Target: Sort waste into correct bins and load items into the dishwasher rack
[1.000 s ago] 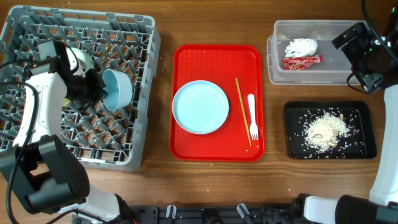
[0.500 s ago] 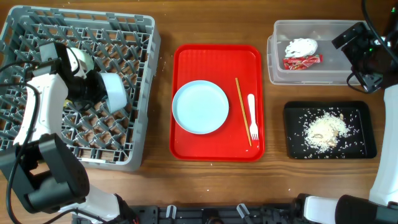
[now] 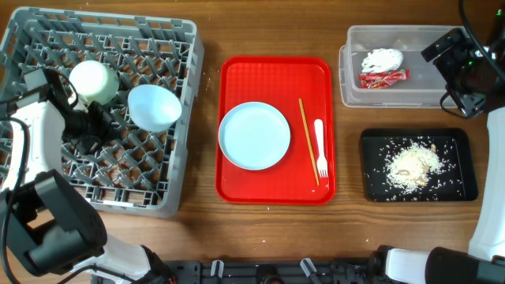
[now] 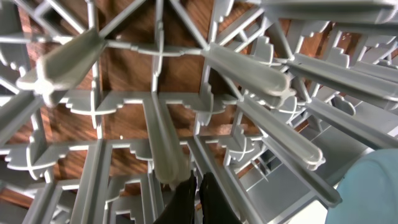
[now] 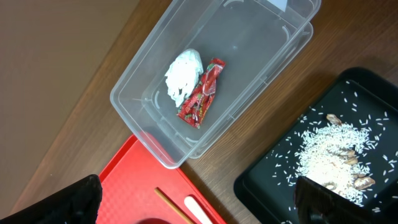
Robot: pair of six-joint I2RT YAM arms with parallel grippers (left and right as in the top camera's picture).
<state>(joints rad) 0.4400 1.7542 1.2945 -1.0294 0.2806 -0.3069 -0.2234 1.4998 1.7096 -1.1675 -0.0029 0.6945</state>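
Left arm (image 3: 31, 146): white forearm link, black wrist bent downward.
Left gripper (image 4: 196, 198): black fingers (image 4: 181, 200) pressed together, nothing between them, tips pointing down just under the wrist camera.
Right arm (image 3: 495, 142): white link, black wrist raised.
Right gripper (image 5: 199, 196): jaws spread wide to either edge of its wrist view, nothing held, facing down.
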